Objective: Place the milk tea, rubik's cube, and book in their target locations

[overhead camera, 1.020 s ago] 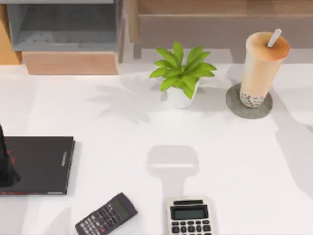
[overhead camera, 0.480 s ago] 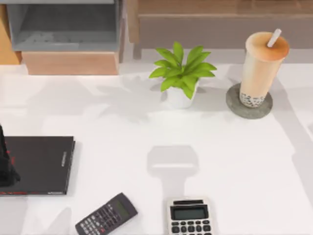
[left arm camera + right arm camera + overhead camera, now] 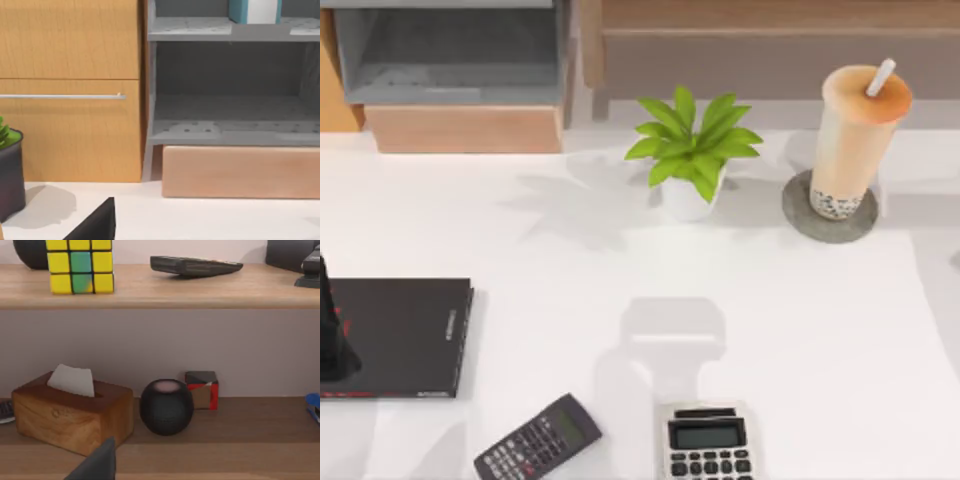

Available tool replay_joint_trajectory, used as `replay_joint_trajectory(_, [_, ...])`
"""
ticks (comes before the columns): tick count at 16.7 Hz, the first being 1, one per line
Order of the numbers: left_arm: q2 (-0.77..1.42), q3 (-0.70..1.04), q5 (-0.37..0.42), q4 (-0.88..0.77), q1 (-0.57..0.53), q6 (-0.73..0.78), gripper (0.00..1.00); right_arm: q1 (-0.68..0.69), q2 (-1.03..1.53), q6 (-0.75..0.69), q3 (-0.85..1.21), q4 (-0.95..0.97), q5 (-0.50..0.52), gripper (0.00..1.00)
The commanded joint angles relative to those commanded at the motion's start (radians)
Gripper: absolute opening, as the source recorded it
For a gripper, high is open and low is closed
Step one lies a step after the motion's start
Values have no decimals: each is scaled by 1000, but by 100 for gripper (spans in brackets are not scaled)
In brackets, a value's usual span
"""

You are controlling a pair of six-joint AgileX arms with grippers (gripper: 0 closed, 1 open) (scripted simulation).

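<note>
Tall clear cup of peach-beige milk tea [image 3: 855, 140] stands upright on round grey stone coaster [image 3: 798, 215], counter [image 3: 770, 320] right-rear. Yellow-green rubik's cube [image 3: 80, 266] on upper wooden shelf [image 3: 200, 290]. Black book on counter left. Tool states: both grippers empty.

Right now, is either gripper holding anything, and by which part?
No, neither gripper is holding anything. The milk tea stands free on its coaster; the rubik's cube sits on a shelf.
</note>
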Motion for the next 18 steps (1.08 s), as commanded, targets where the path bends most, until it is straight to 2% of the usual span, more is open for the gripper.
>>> replay_joint_trajectory(5, [0, 0, 0, 0, 0, 0, 100, -67, -485, -5, -474, -18, -80, 100])
replay_joint_trajectory(9, [0, 0, 0, 0, 0, 0, 100, -106, -728, -9, -713, -29, -128, 100])
replay_joint_trajectory(12, [0, 0, 0, 0, 0, 0, 100, -120, -799, -10, -784, -33, -145, 100])
replay_joint_trajectory(18, [1, 1, 0, 0, 0, 0, 100, -120, -802, -10, -787, -34, -146, 100])
